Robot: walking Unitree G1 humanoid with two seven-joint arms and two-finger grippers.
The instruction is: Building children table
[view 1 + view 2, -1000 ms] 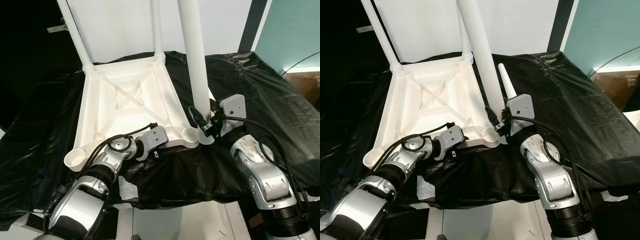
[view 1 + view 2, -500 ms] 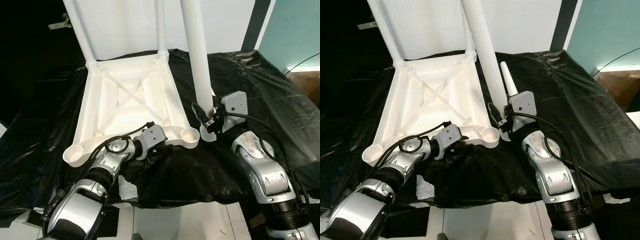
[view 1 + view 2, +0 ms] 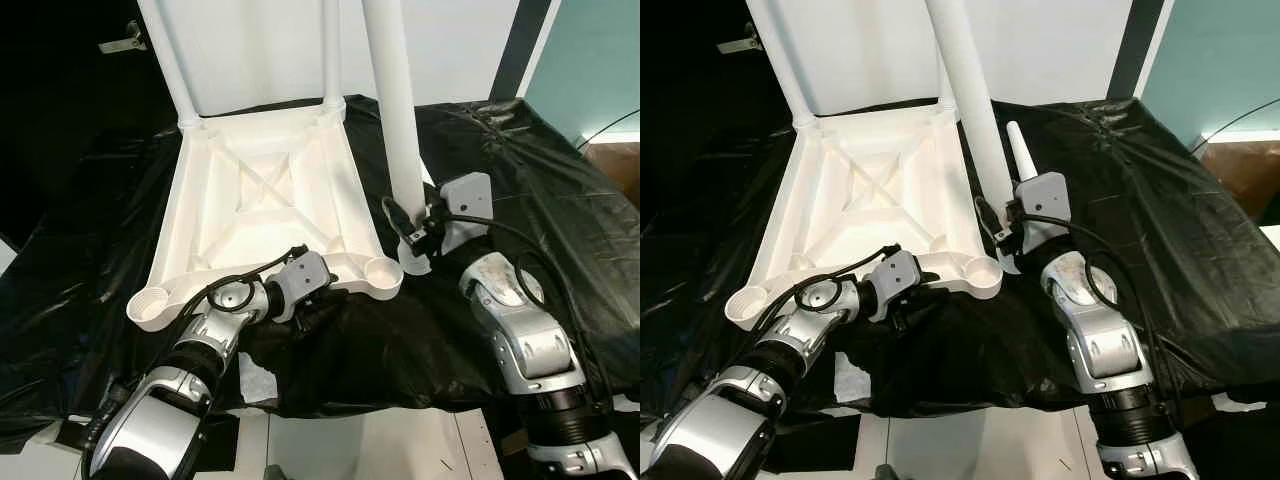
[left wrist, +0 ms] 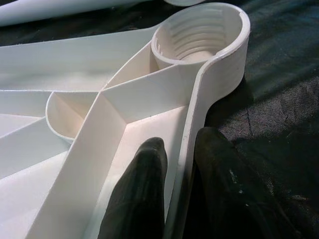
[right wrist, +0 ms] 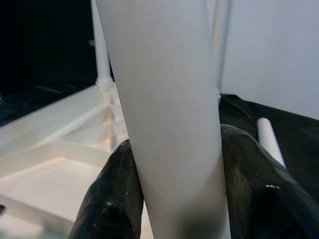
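The white table top (image 3: 265,205) lies upside down on a black-covered surface, with two legs (image 3: 165,60) fitted in its far corners. My left gripper (image 3: 318,297) is shut on the near rim (image 4: 199,94), one finger (image 4: 142,194) inside and one outside, just short of the threaded near-right socket (image 4: 199,32). My right gripper (image 3: 415,232) is shut on a white table leg (image 3: 395,110) that stands nearly upright. The foot of this leg hangs above the cloth right beside that socket (image 3: 382,270). In the right wrist view, both fingers (image 5: 112,199) clasp the leg (image 5: 167,99).
A loose leg (image 3: 1021,152) lies on the black cloth (image 3: 540,190) behind my right gripper. The near-left socket (image 3: 150,303) stands open. A white wall rises behind the table, and pale floor (image 3: 400,445) runs along the near edge.
The head view has shifted slightly. Both grippers keep their holds, and the held leg stays beside the near-right socket.
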